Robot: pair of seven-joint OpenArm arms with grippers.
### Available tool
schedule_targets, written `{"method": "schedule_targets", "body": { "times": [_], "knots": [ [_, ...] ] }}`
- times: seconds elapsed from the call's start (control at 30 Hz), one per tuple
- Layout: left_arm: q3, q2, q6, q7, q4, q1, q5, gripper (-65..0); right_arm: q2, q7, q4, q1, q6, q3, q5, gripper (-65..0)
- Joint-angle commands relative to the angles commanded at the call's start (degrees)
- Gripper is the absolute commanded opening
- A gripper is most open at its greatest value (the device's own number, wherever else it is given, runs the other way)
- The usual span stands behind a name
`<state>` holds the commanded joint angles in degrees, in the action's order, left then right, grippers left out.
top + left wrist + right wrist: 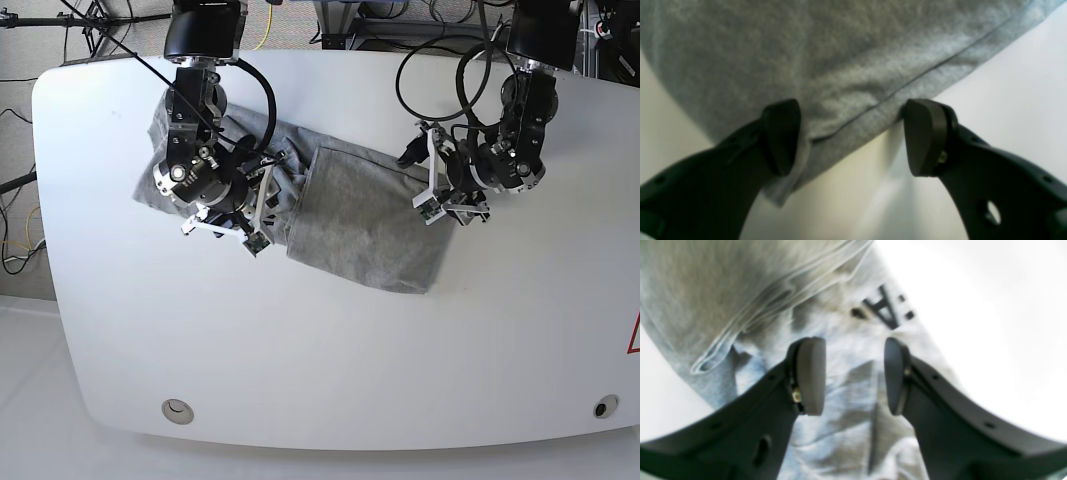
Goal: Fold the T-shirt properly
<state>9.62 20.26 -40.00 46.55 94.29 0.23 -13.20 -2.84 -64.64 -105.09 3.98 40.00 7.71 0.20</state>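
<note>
T-shirt (355, 215): grey cloth lying partly folded on the white table (330, 360), toward the table's far side; one smooth panel spreads to the near right, and a bunched part sits at its far-left end.
Left pincer (851, 136): mine, released, jaws spread wide. It sits at the T-shirt's hemmed edge; one fingertip (781, 135) rests over the cloth's corner, the other stands just off the hem above bare table. Nothing is grasped.
Right pincer (855, 375): mine, also released, jaws apart, empty. It hangs over the crumpled end of the T-shirt, with cloth showing between and below the fingertips.
Lettering (885, 308): black capitals on the T-shirt just beyond my right pincer; blurred, not readable.
Folded seam (740, 336): a doubled edge of the T-shirt lies beside my right pincer's one fingertip (811, 375).
</note>
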Motion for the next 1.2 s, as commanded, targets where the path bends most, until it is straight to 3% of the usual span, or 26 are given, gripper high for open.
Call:
{"method": "schedule_targets", "body": {
  "times": [0.27, 0.33, 0.47, 0.6, 0.8, 0.87, 1.2],
  "knots": [
    [-0.4, -0.3, 0.0, -0.7, 1.1, 0.3, -0.2, -20.7, -0.9, -0.3, -1.8, 0.3, -0.05, 1.3, 1.9, -37.2],
    [-0.9, -1.0, 0.0, -3.0, 1.1, 0.3, -0.8, -42.9, -1.9, -0.7, -3.3, 0.1, -0.66, 1.5, 2.8, -36.9],
    [-1.7, -1.5, 0.0, -4.5, 0.0, 0.0, -0.7, -65.0, -2.4, -0.8, -3.7, 0.3, -0.51, 2.5, 3.5, -37.2],
    [-2.1, -2.0, 0.0, -4.9, -0.4, -0.3, -0.9, -63.5, -3.2, -1.3, -4.2, 0.6, -0.04, 4.3, 3.4, -36.5],
    [-1.3, -2.2, 0.0, -3.3, 0.1, -0.2, -1.1, -34.9, -4.8, -1.9, -5.2, 1.1, 0.0, 8.5, 2.0, -33.7],
    [-1.3, -2.2, 0.0, -2.5, 0.2, -0.4, -1.2, -29.8, -4.7, -2.1, -5.3, 1.3, 0.0, 9.1, 2.2, -33.2],
    [0.2, -2.8, 0.0, 2.3, -3.9, -2.1, -2.7, -20.5, -2.8, -3.0, -3.6, 0.8, 0.0, 10.2, 2.0, -34.1]
  ]
}}
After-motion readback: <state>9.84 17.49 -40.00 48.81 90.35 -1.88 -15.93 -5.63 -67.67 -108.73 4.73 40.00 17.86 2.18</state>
